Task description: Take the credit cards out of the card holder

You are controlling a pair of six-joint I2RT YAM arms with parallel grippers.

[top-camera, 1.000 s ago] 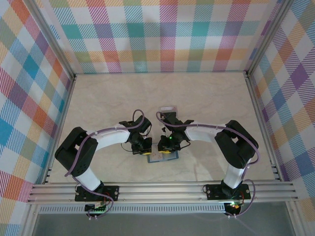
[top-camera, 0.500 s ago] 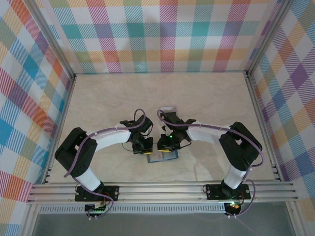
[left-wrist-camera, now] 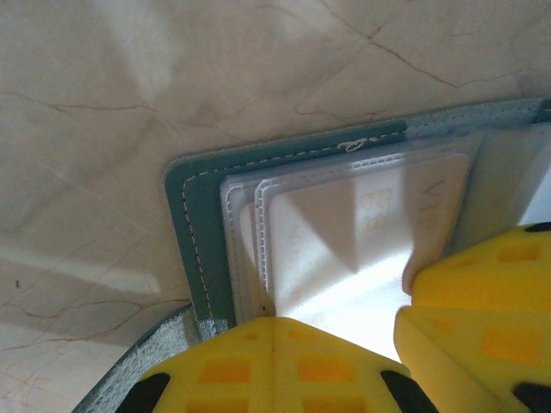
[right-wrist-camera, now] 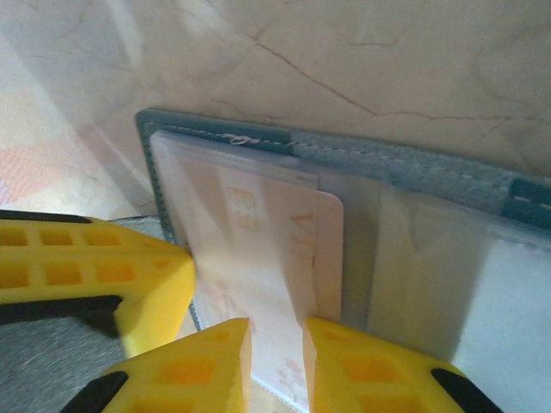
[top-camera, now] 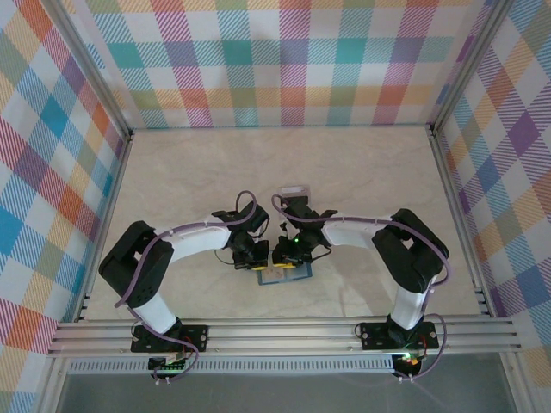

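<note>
The teal card holder lies open on the table between both grippers. Its stitched edge and clear sleeves show in the left wrist view. A pale credit card with faint print sticks partly out of a sleeve; it also shows inside the sleeve as a pale card. My left gripper is shut, tips down on the holder's corner. My right gripper has its jaws a little apart, over the card's exposed end, with the card showing in the gap.
A small pale tray-like object sits just behind the right wrist. The marble-look table is ringed by plaid walls, with an aluminium rail along the near edge. The two grippers' yellow fingers nearly touch.
The right arm has edged slightly left, closer to the left gripper. The holder and left gripper stay where they were.
</note>
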